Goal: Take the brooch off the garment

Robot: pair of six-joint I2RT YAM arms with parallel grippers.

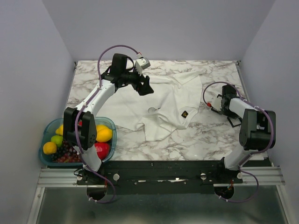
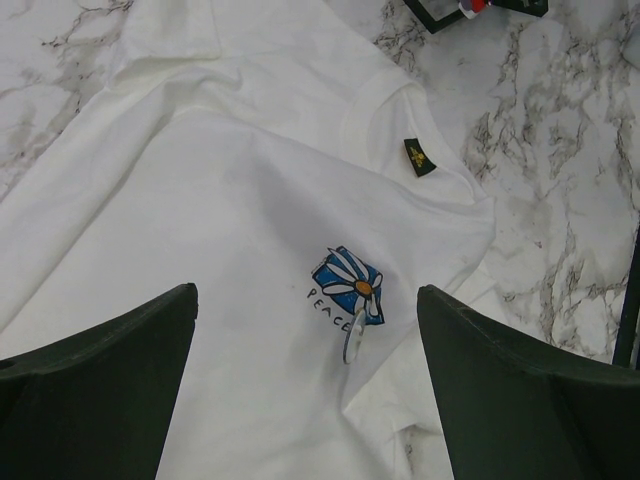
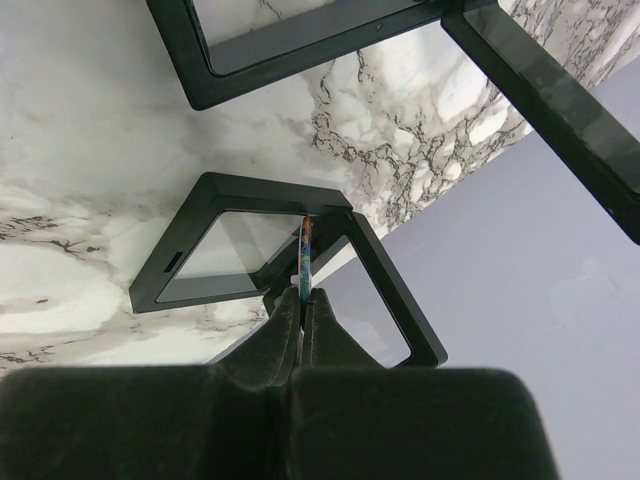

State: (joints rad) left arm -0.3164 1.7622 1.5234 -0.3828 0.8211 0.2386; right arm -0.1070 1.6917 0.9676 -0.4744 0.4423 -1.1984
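The brooch (image 2: 352,285), a pale round disc beside the printed daisy on blue, sits pinned on the garment (image 2: 200,190). In the top view it is a small round spot (image 1: 153,110) near the middle of the white shirt (image 1: 166,98). The dark diamond logo (image 1: 184,113) is at its 3 o'clock.

The shirt lies spread and rumpled on the marble desk (image 1: 196,140). The left pincer (image 2: 305,295) hangs above the cloth with its jaws wide apart. The brooch shows between them, and neither finger touches it. From above, this pincer (image 1: 145,87) is at about 12 o'clock of the brooch.

At 3 o'clock of the shirt, off the cloth, the right pincer (image 3: 303,300) is pressed together on a thin flat piece (image 3: 305,250). The piece is seen edge-on with blue and orange tints, and I cannot tell what it is. It hangs over a black square frame (image 3: 250,250), with another frame (image 3: 290,40) at that one's 12 o'clock.

A teal bowl (image 1: 46,133) of fruit stands at 8 o'clock of the shirt.
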